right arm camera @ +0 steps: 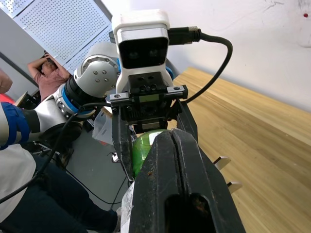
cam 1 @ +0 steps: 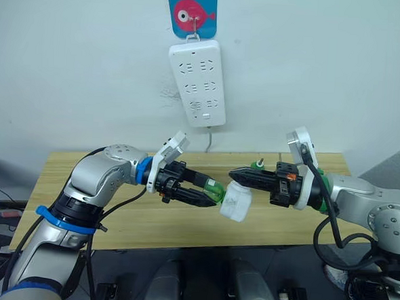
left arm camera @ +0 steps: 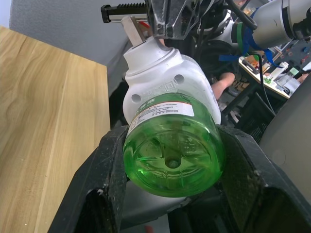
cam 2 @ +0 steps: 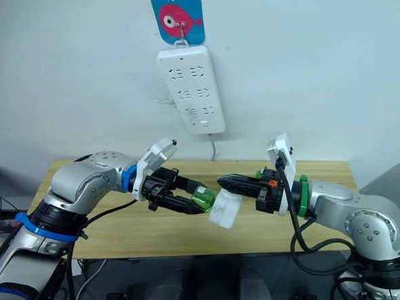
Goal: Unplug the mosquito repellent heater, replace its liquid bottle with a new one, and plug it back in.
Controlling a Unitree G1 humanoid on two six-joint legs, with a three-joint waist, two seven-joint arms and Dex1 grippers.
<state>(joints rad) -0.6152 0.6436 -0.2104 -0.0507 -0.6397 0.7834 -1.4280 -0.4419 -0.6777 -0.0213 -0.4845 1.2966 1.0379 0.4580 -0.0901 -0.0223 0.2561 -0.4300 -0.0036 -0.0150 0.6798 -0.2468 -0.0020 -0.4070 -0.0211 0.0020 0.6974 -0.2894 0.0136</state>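
Note:
The mosquito repellent heater (cam 1: 237, 202), a small white rounded unit, hangs in the air over the table's front edge between my two grippers. Its green liquid bottle (left arm camera: 172, 155) is still seated in the white body (left arm camera: 165, 73). My left gripper (cam 1: 209, 194) is shut on the bottle from the left, one finger on each side. From the right, my right gripper (cam 1: 235, 174) reaches to the heater's prong side, its fingertips shut together. Two metal prongs (right arm camera: 222, 162) stick out beside the right fingers (right arm camera: 170, 174).
A white power strip (cam 1: 198, 82) hangs on the wall under a blue fish hook (cam 1: 191, 11), its cable dropping behind the wooden table (cam 1: 101, 215). A small green item (cam 1: 259, 165) sits behind the right gripper. A person (right arm camera: 47, 72) is in the background.

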